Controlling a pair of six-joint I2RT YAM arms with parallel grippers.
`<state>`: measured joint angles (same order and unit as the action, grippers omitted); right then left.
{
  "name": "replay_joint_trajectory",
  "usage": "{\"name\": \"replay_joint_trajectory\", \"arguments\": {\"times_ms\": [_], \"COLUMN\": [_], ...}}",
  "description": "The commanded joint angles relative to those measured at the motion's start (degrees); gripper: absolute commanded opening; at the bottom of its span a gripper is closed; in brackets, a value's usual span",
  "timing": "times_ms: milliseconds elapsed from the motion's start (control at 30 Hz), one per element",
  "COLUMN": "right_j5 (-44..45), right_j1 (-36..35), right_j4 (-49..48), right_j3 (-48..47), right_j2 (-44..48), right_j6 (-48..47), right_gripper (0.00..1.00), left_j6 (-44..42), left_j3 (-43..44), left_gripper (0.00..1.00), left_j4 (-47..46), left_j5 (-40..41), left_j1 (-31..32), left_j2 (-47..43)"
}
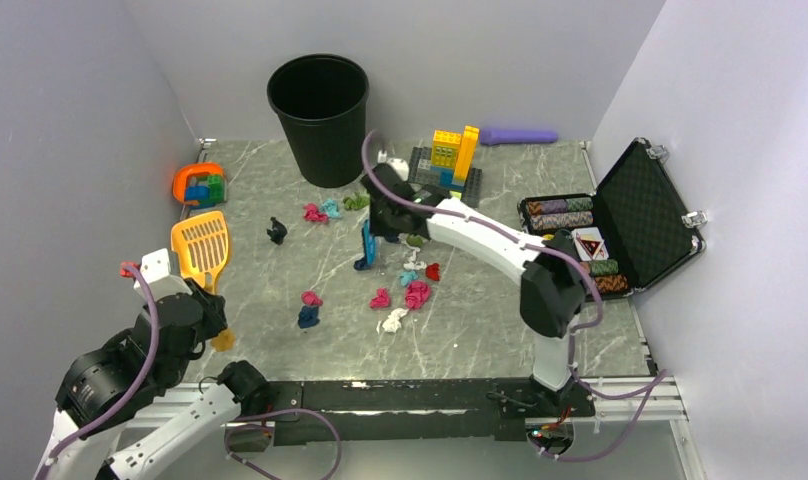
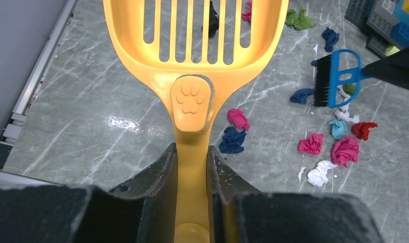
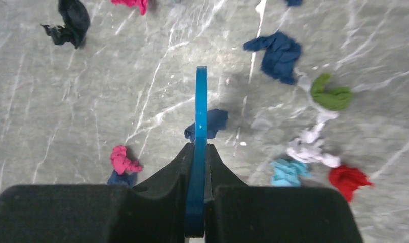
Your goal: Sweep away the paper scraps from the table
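Paper scraps [image 1: 405, 290] in pink, navy, teal, white, red and green lie scattered over the middle of the marble table [image 1: 500, 330]. My left gripper [image 2: 191, 152] is shut on the handle of a yellow slotted scoop [image 2: 192, 98], whose head [image 1: 201, 243] lies near the table's left edge. My right gripper [image 3: 197, 149] is shut on the thin handle of a blue brush [image 3: 200, 111]. The brush [image 1: 367, 245] hangs bristles down among the scraps [image 3: 279, 53], just left of the main cluster [image 2: 345, 150].
A black bin [image 1: 320, 115] stands at the back centre. Behind the right arm is a brick build on a studded baseplate [image 1: 450, 160]. An open case of poker chips [image 1: 620, 225] sits at the right. An orange holder with bricks [image 1: 200, 185] lies back left.
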<state>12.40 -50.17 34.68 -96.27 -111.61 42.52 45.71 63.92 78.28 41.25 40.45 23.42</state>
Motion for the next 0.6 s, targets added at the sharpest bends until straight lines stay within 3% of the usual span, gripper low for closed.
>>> {"name": "replay_joint_trajectory", "arguments": {"times_ms": [0,233,367,567], "right_j5": [-7.7,-34.4,-36.5,-31.6], "right_j1": [0.5,-1.6,-7.2,-12.2], "right_j4": [-2.3,-11.7,-7.7,1.2], "right_j3": [2.3,-2.0,-11.3,-25.3], "right_j2": [8.1,4.5,-4.3,-16.2], "right_j6": [-10.6,-9.1,-9.8,-7.4], "right_gripper": [0.00,0.00,0.00,0.00], "left_j6": [-0.8,-0.4,-0.4,-1.7], "left_j3": [-1.7,-3.5,-3.5,-3.3], "left_gripper": [0.00,0.00,0.00,0.00], "left_j4": [-4.2,-4.6,-4.4,-4.5], "left_j5": [-1.7,-2.7,-2.6,-1.8], "left_j1": [-0.3,-0.2,-0.2,-0.2], "left_j2": [-2.3,-3.5,-4.5,-4.9]}}
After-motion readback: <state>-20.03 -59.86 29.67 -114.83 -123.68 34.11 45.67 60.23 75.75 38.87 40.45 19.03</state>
